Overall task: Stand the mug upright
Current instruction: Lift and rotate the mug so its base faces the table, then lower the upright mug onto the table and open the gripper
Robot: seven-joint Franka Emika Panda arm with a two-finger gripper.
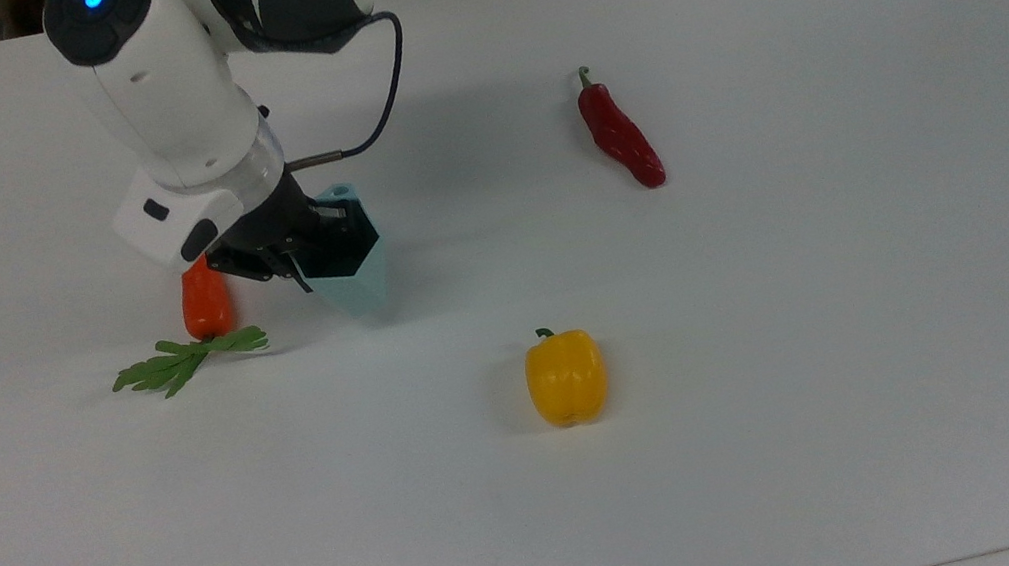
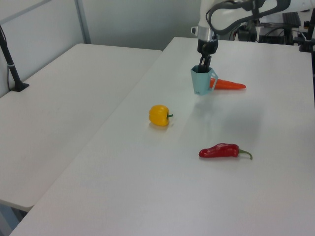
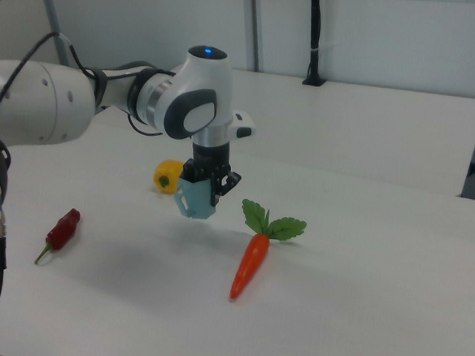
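The mug (image 2: 202,81) hung clear of the surface (image 1: 783,381), mouth up, its axis near vertical. The fingers (image 2: 203,63) reached down from above and gripped its rim, one inside. It hung just beside the carrot (image 1: 204,305), so setting down meant going straight down.

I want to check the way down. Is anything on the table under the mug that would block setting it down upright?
Nothing visible blocks it. The hand holds the mug by its rim above bare table. The carrot lies nearest, to the right view's right, apart from the mug.
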